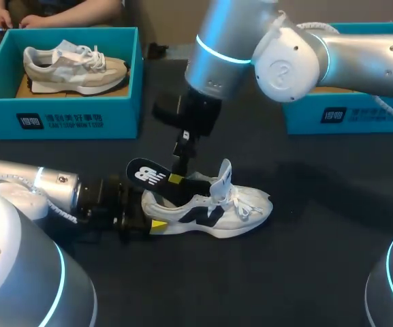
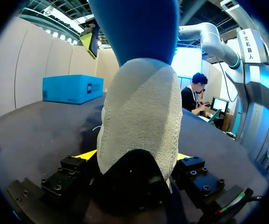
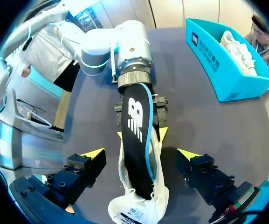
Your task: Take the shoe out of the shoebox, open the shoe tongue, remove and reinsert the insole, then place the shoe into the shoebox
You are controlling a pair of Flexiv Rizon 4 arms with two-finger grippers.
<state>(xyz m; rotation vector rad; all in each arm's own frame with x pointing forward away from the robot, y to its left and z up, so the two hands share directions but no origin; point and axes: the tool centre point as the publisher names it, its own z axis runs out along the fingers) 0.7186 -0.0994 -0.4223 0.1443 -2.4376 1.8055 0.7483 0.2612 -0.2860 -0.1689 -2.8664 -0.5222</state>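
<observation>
At the far left stands an open teal cardboard shoebox with a beige and white suede sneaker lying in it on its sole. Nearer, my left arm comes in low across the dark table. The left gripper is clenched on the heel of the white mesh sneaker with the black side logo; the left wrist view shows a yellow tip pressed to each side of the heel.

This white sneaker lies out of the boxes in the middle of the table, toe to the right, its white tongue pulled up. The black foam insole with a white logo and blue edge slants out of the opening, its front end inside the shoe and its heel end raised toward the left arm.

My right arm reaches down from the far right. The right gripper is released, its fingers spread wide on either side of insole and shoe. Behind that arm, at the far right, is a second teal shoebox.
</observation>
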